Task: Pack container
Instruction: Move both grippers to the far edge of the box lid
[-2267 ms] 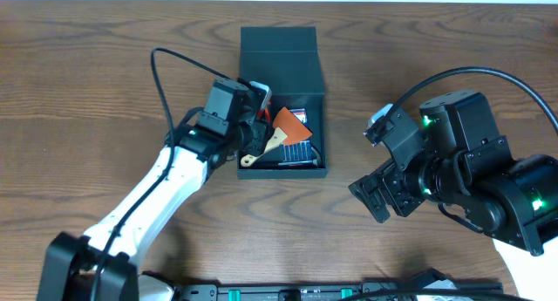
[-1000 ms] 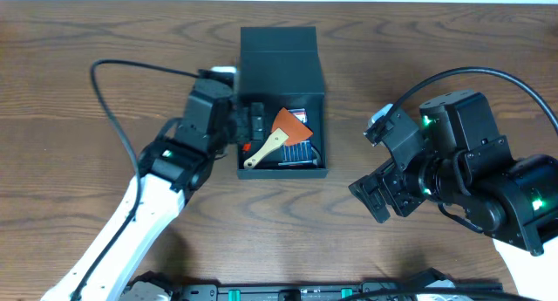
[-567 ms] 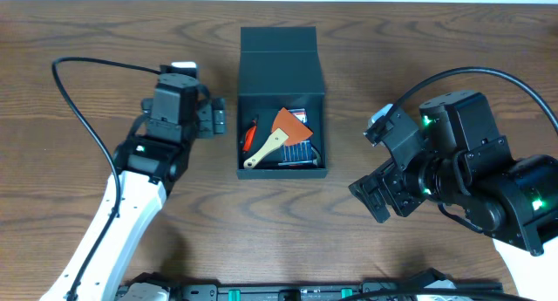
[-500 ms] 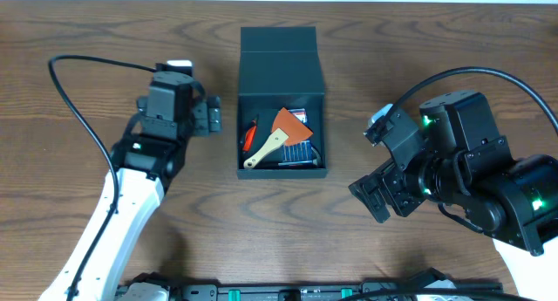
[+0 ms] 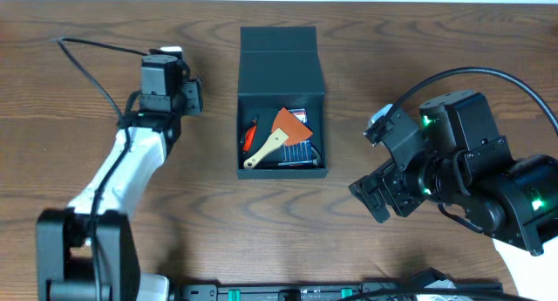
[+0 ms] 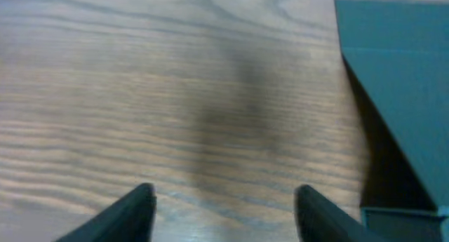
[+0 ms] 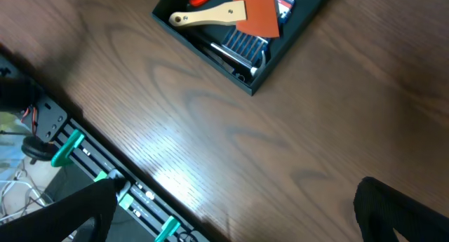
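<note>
At mid-surface, toward the far edge: dark teal-green cardboard container [image 5: 281, 61], open, hinged flap lid laid back on the far side. Inside, on top of the contents: a scraper [image 5: 277, 137] with orange blade and pale wooden handle, lying aslant, handle toward the near left corner. Just left of it, along the left wall, a red-handled tool [image 5: 248, 135]. Beneath the blade, a blue ribbed item [image 5: 298, 151], kind not clear.

Left of the container and apart from it, about level with the lid: left gripper [image 5: 193, 96]. In the left wrist view, same left gripper [image 6: 224, 207] with jaws released and parted, only bare wooden surface [image 6: 140, 74] between the dark fingertips [image 6: 137, 210]. At the right of that view, a teal corner of the container [image 6: 393, 74], untouched.

Right of the container, nearer the front edge and well apart from it: right gripper [image 5: 373, 201], above the surface. In the right wrist view, right gripper [image 7: 235, 200] with jaws released and spread wide, grasping nothing. Beneath them, wood grain. At the top of that view, the container [image 7: 280, 59] with the scraper [image 7: 231, 14] showing. Along the near edge, a black rail with green clips [image 7: 77, 154].
</note>
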`<state>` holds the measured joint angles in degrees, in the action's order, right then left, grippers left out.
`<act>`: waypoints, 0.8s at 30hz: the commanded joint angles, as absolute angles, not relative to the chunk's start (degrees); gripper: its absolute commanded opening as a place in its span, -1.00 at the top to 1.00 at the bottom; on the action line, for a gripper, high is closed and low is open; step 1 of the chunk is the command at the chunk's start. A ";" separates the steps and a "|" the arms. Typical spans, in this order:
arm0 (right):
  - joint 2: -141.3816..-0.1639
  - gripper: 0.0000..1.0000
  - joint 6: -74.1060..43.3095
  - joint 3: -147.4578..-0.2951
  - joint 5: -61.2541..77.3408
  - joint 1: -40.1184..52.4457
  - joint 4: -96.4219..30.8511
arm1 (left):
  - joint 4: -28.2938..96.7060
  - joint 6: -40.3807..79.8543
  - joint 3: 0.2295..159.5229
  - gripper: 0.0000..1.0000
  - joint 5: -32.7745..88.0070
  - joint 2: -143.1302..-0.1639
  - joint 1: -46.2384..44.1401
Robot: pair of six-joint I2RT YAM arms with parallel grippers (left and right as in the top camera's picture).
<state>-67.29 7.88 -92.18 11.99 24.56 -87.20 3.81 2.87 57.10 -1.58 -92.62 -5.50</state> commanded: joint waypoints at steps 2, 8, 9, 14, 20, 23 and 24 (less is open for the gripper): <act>-67.13 -0.98 7.11 -92.20 12.23 24.69 -87.22 | -0.16 2.37 57.12 0.19 9.02 -95.24 -5.43; -67.13 -0.99 7.14 -92.20 12.19 24.69 -87.22 | -5.72 2.39 57.12 0.89 19.42 -97.10 -5.43; -67.13 -0.99 7.14 -92.20 11.97 24.67 -87.20 | -6.24 2.39 57.12 0.89 20.71 -97.38 -5.43; -67.16 -0.97 8.36 -92.16 12.16 24.69 -81.12 | -6.76 2.42 57.12 0.90 24.08 -99.37 -5.43; -67.20 -0.99 3.66 -92.16 14.13 24.69 -74.43 | -6.76 3.70 57.76 0.88 26.57 -102.24 -5.41; -67.64 -0.99 3.68 -92.16 13.89 24.67 -69.89 | -6.55 3.79 59.86 0.88 29.78 -104.03 -5.43; -68.01 -0.98 3.73 -92.16 13.28 24.67 -68.66 | -6.22 4.49 61.01 0.88 29.82 -104.77 -5.41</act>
<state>-67.40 5.45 -92.16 13.08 24.56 -70.32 -6.33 3.22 57.49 26.17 -102.85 -5.52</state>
